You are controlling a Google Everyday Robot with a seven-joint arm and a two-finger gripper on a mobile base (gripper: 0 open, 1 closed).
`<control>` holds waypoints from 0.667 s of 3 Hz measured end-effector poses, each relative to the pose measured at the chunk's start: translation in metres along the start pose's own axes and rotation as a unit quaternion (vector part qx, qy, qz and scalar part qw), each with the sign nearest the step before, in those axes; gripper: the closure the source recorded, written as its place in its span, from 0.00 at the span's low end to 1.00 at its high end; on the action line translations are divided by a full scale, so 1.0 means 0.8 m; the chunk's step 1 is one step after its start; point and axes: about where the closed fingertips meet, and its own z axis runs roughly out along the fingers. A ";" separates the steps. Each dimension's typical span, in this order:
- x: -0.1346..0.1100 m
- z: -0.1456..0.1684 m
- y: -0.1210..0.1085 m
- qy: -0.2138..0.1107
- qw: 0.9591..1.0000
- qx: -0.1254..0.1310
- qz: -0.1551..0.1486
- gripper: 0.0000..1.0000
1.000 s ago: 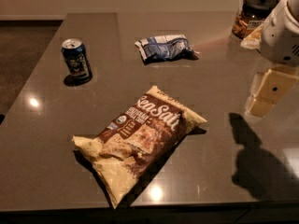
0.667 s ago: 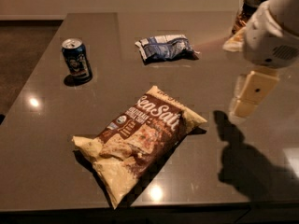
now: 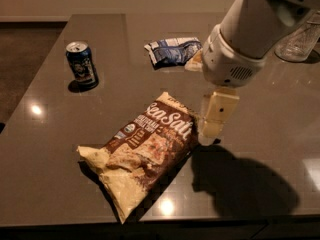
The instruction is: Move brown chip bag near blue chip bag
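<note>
Step in hand, as I read it: approach to the grasp. Brown chip bag [image 3: 147, 149] lies flat on the desk [image 3: 55, 149], not yet lifted, and nowhere near the blue chip bag [image 3: 172, 50]. So the task is early, w/ the whole carry left to do.

Claw [image 3: 209, 133] hangs tip-down under the arm's white wrist, right at the brown bag's top-right corner, by the end of the "Sea Salt" lettering. Touching the bag edge or not, and how high it is: can't say. Claw is wide open, though only one cream side of it shows.

Rel. to claw: brown bag runs diagonally away to claw's left in view and toward the near desk edge, its pale bottom end farthest from claw. Blue bag sits beyond claw, a bit left, well apart from it, its right end partly behind the wrist. Blue drink can [image 3: 81, 64] is far left of claw.

Next move prob. needs: settle on the bag's corner, pinch the crinkly film firmly, then drag or lift it toward the far side. Stop short of the blue bag w/o shoving it. Risk: thin corner slips out.
</note>
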 end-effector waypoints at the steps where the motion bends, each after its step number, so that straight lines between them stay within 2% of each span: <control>1: -0.022 0.039 0.011 0.009 0.999 -0.029 -0.027 0.00; 2: -0.024 0.071 0.020 0.024 0.998 -0.051 -0.033 0.00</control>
